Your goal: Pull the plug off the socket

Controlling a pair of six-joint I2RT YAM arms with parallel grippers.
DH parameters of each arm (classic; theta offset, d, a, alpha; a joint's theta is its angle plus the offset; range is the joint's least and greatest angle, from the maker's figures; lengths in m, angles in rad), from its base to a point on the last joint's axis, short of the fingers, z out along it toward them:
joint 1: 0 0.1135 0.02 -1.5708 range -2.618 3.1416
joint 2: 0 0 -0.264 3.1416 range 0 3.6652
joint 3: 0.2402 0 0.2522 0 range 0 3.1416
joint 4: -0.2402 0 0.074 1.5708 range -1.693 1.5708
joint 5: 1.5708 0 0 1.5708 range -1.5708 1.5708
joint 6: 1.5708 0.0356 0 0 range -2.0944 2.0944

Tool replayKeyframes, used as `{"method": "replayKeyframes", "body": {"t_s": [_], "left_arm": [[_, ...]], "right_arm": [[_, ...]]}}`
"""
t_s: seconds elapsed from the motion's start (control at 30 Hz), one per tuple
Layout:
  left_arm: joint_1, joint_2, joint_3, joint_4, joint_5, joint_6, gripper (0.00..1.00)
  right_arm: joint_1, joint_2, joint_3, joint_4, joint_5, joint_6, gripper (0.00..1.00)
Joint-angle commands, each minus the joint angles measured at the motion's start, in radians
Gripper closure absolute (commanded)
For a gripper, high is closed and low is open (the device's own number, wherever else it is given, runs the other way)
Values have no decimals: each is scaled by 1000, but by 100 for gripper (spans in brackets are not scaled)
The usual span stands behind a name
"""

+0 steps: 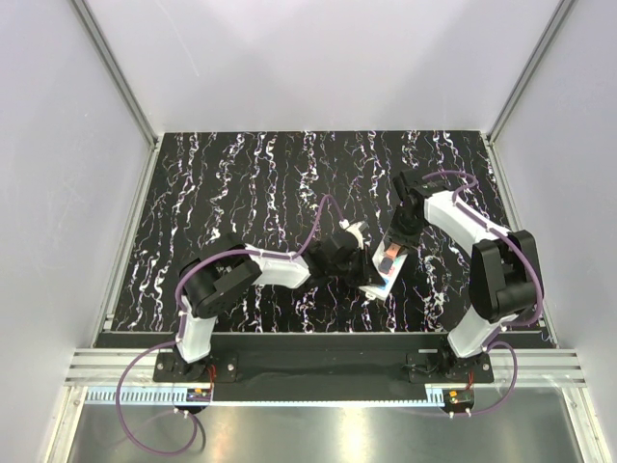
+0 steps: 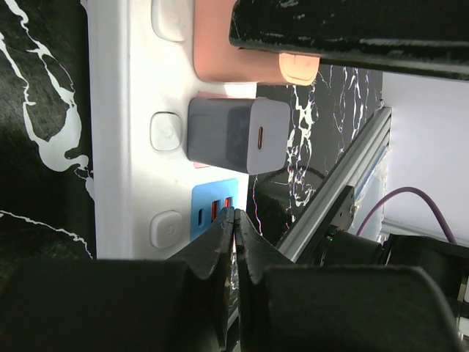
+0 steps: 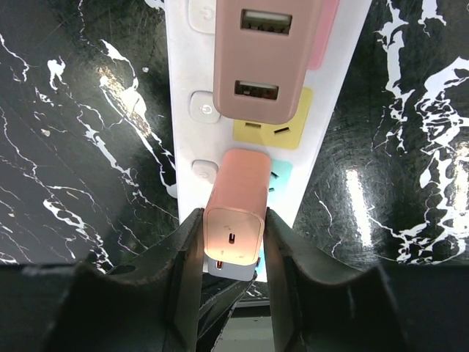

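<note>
One power strip [image 3: 182, 73] holds three blocks: a plug [image 3: 236, 202], a mauve adapter [image 3: 260, 59] and a grey charger [image 2: 227, 136]. The right pincer [image 3: 232, 229] clamps the plug, which sits in the power strip between the other two. The left pincer [image 2: 234, 220] has its tips together, empty, over the power strip.

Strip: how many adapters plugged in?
3: mauve two-port adapter on one side of the peach plug, grey adapter on the other; plug in the right gripper. Others may be hidden.

Lab test cell — white wall panels [image 1: 308, 68], aluminium frame rails [image 1: 118, 82].
</note>
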Motion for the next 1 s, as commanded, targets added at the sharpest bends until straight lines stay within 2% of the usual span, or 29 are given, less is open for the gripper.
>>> {"method": "replayKeyframes", "body": {"t_s": [0.0,0.7,0.97], "left_arm": [[8,48,7,-103,-25,35,93],[14,68,5,-109,-19,37,94],[14,-66,-5,-127,-39,80,92]], "right_arm": [[8,1,82,-39,45,-20,100],[8,-20,133,-66,19,-39,100],[6,-106,214,-68,25,-52,100]]}}
